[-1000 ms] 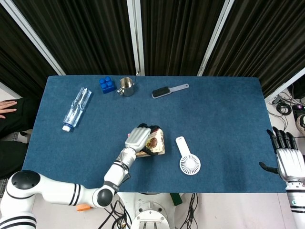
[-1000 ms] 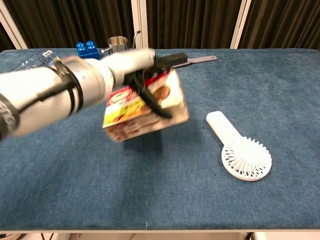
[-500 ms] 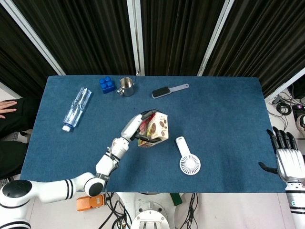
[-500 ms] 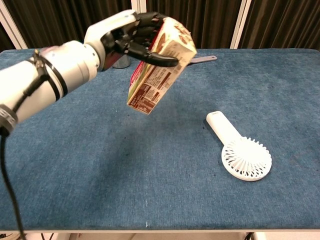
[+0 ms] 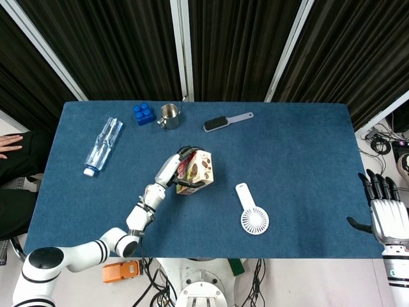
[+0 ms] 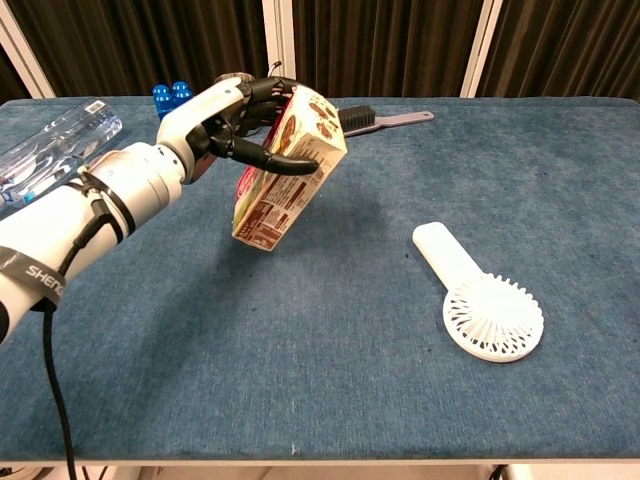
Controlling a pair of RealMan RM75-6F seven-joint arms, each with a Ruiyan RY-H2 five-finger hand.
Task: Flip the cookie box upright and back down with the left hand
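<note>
My left hand (image 5: 174, 167) (image 6: 235, 125) grips the cookie box (image 5: 197, 171) (image 6: 290, 170) near its top end. The box is tilted, close to upright, its top leaning right and its lower corner at or just above the blue table (image 5: 287, 153) (image 6: 300, 340) near the middle. Printed cookies show on its upper face and brown text panels on its side. My right hand (image 5: 387, 211) hangs off the table's right edge in the head view, fingers apart and empty.
A white hand fan (image 5: 252, 211) (image 6: 478, 295) lies right of the box. At the back are a brush (image 5: 225, 121) (image 6: 380, 119), a metal cup (image 5: 169, 116), and blue blocks (image 5: 144, 113) (image 6: 170, 96). A water bottle (image 5: 103, 145) (image 6: 50, 140) lies at the left.
The left hand has turned the box from a flatter, lifted pose towards upright, moving it back and slightly left. The right hand has not moved.
</note>
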